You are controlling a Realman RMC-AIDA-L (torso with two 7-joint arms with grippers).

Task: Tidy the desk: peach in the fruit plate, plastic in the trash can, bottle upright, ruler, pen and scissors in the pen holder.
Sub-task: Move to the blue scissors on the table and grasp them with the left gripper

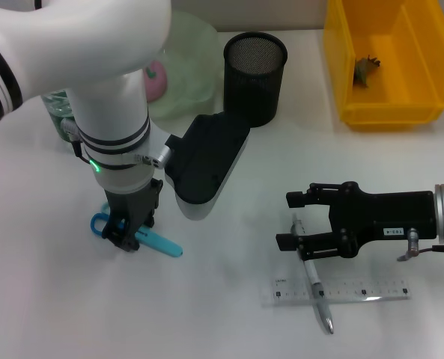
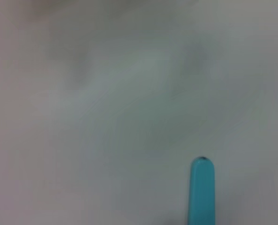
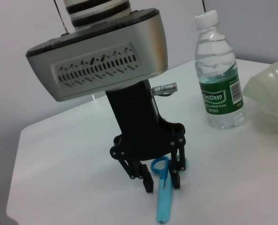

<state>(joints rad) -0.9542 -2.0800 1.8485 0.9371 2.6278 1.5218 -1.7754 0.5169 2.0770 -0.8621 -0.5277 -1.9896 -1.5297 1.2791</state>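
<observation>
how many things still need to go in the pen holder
3. Scissors lie on the table under the left gripper; the pen lies across the ruler by the right gripper.

— What can you see apart from the job's own items?
— A yellow bin, a water bottle and the white tabletop (image 1: 229, 321). Its barest stretch lies toward 6 o'clock in your head view.
— Anything else?
— In your right wrist view, a plain grey wall (image 3: 260, 28) stands beyond the table's edge.

1 scissors (image 1: 143, 238) | 1 pen (image 1: 314, 285) | 1 ruler (image 1: 364, 290) | 1 bottle (image 3: 219, 75)
</observation>
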